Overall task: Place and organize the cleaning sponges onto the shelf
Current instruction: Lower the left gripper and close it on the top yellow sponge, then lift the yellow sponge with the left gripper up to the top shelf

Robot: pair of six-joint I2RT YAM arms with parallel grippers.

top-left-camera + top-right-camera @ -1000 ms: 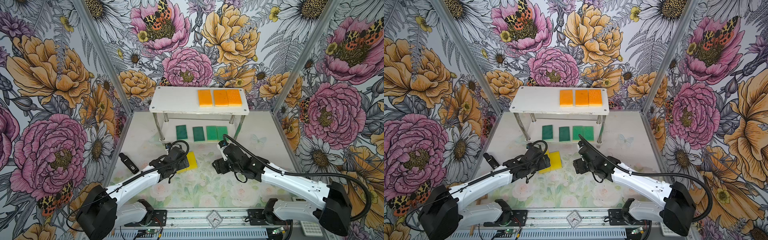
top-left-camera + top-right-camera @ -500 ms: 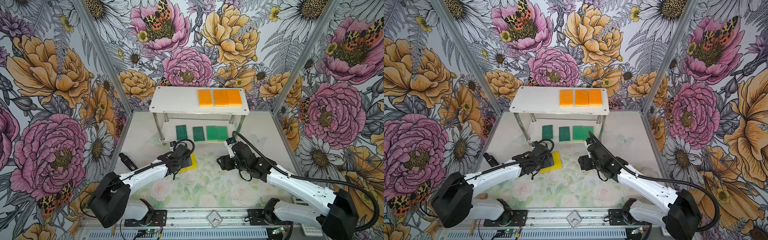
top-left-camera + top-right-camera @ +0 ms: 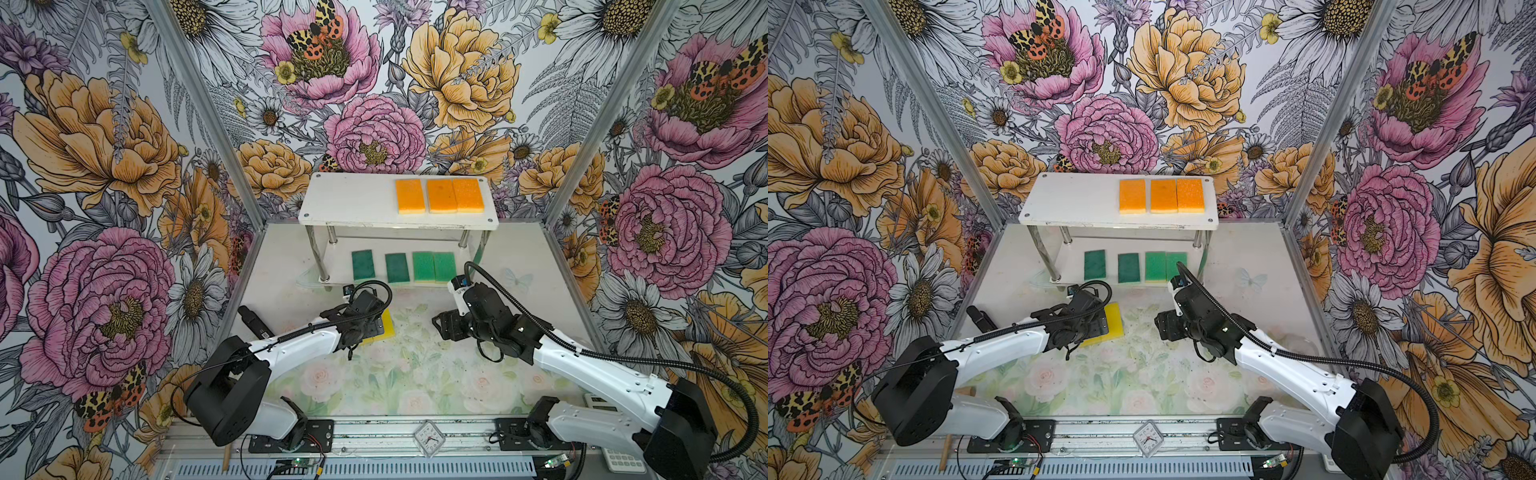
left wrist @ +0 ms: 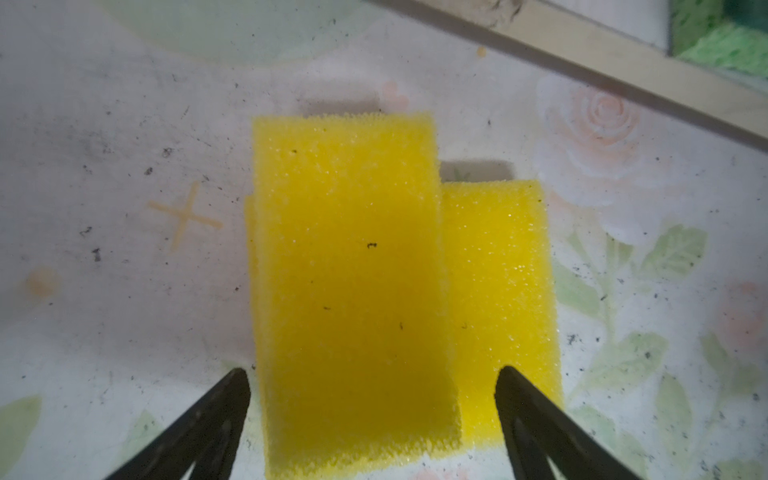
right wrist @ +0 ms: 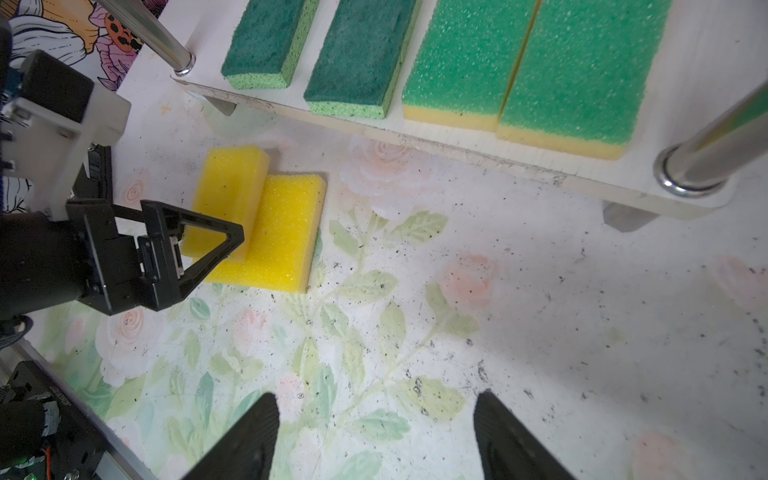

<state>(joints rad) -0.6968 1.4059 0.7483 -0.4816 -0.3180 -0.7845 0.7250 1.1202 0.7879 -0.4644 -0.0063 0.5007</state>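
Three yellow cleaning sponges lie on the floral mat in front of the shelf, one [image 4: 345,270] stacked on top of two side by side. My left gripper [image 4: 372,378] is open and straddles the upper sponge; one finger sits beside its edge, the other over a lower sponge. In both top views the left wrist hides most of the stack [image 3: 388,328] [image 3: 1113,322]. My right gripper [image 5: 376,403] is open and empty over the mat. The shelf [image 3: 353,203] carries three orange sponges [image 3: 439,195] on top and several green sponges [image 3: 399,268] below.
A black oblong object [image 3: 254,322] lies by the left wall. A small clock [image 3: 430,437] sits on the front rail. The shelf's chrome legs [image 5: 706,153] stand close to my right gripper. Flowered walls close in three sides.
My left gripper has come down over the yellow sponges and its jaws have narrowed a little. The right arm has shifted slightly right.
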